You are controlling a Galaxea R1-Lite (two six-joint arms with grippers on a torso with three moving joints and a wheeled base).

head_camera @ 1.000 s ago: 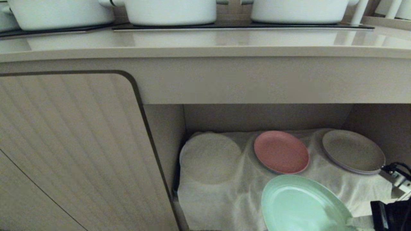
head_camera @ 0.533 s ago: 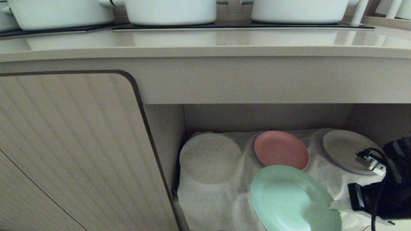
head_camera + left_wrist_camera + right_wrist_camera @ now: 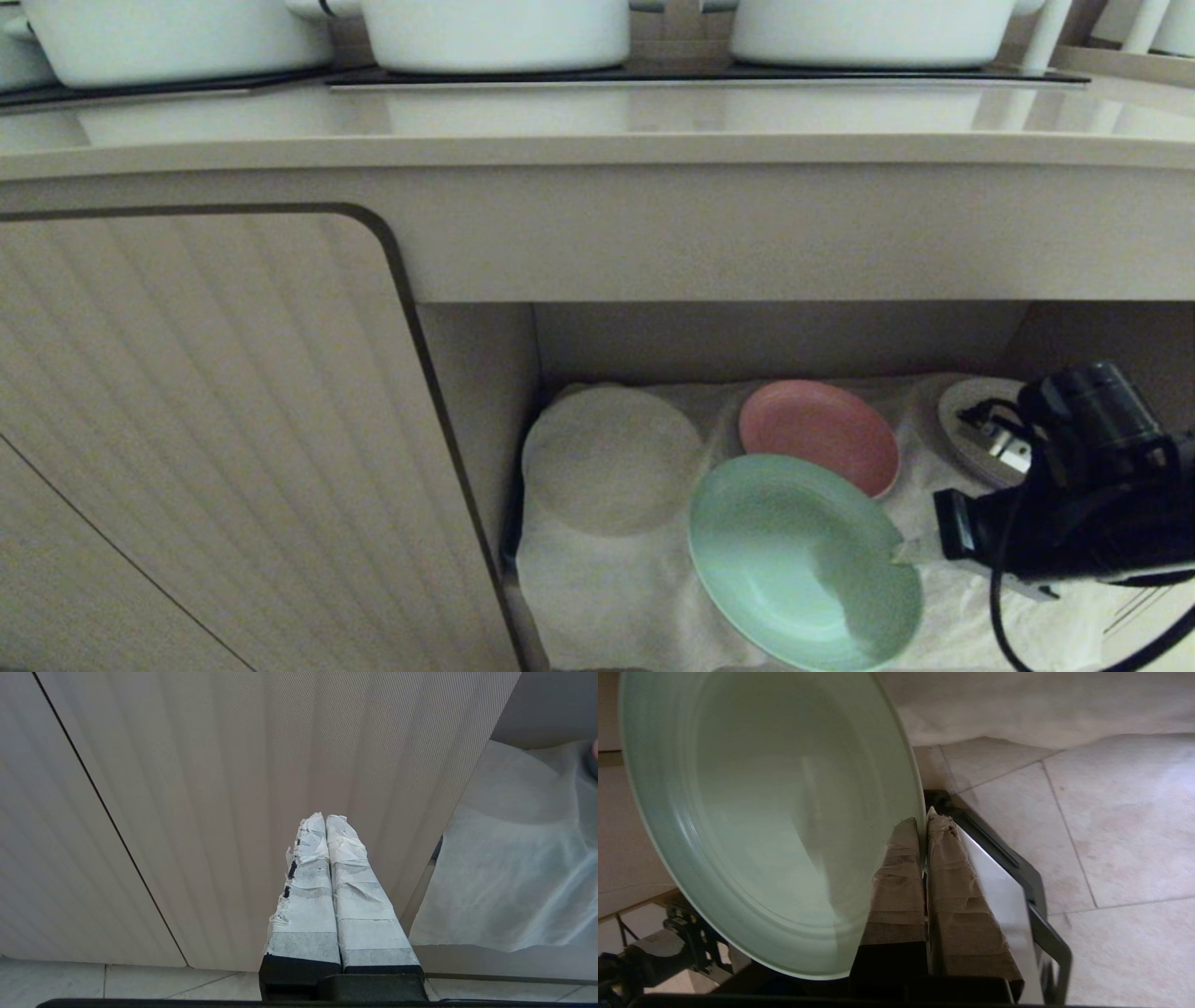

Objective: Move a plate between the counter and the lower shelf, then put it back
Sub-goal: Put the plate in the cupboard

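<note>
The right gripper point(image 3: 904, 553) pinched the plate point(image 3: 798, 555) by its rim at 3 o'clock, holding it tilted above the cloth point(image 3: 607, 597) of the lower shelf point(image 3: 766, 341), just at 7 o'clock from the pink plate point(image 3: 822, 434). The left gripper point(image 3: 325, 819), fingers pressed together, hung before the cabinet door point(image 3: 210, 788).

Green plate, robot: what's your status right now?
Right gripper shut on green plate's rim, over lower shelf. Left gripper shut, empty. Pink plate close behind.
</note>
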